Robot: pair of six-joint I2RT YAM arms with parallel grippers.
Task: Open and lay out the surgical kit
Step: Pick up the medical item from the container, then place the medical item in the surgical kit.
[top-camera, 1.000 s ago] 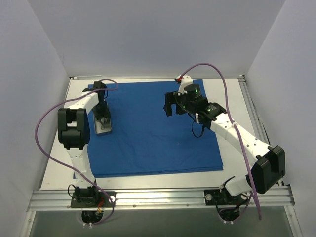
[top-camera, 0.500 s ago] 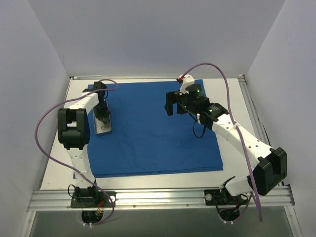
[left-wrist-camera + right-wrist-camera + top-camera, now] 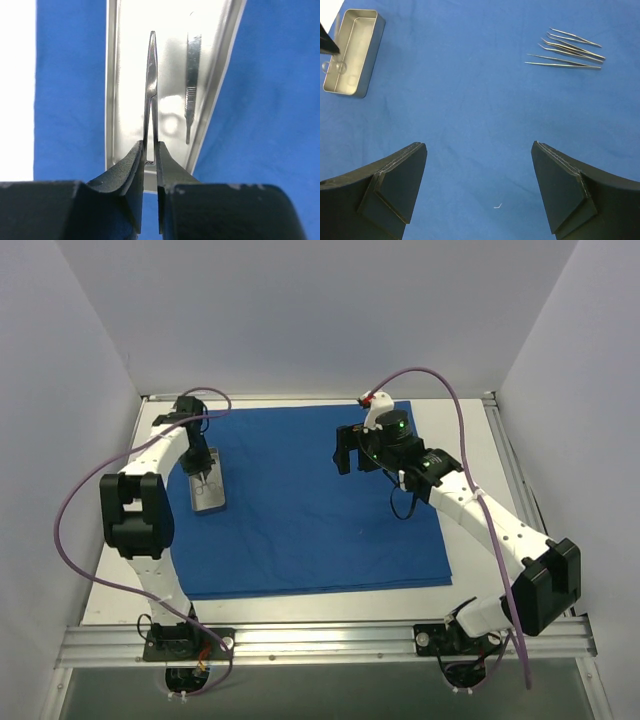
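The royal-blue cloth [image 3: 320, 510] lies spread flat as a large sheet. The small pale metal tray [image 3: 211, 503] rests on its left part and also shows in the right wrist view [image 3: 352, 52]. My left gripper [image 3: 203, 476] is shut on a thin metal forceps [image 3: 151, 90], gripping it near its handle end [image 3: 151, 152], with its tip pointing along the tray [image 3: 120, 100]. A second thin instrument [image 3: 191, 85] lies in the tray. My right gripper [image 3: 478, 145] is open and empty, held above the cloth [image 3: 470, 100] at mid-right [image 3: 345, 452]. Several thin tweezers [image 3: 567, 50] lie on the cloth.
White table margins [image 3: 470, 585] border the cloth on the left, right and front. Pale enclosure walls [image 3: 90, 380] stand close on three sides. Purple cables [image 3: 75, 510] loop off both arms. A tiny white speck [image 3: 497, 205] lies on the cloth between my right fingers.
My left arm has swung its elbow out to the left and drawn the gripper up and back over the tray with the forceps in it. The right arm has barely moved.
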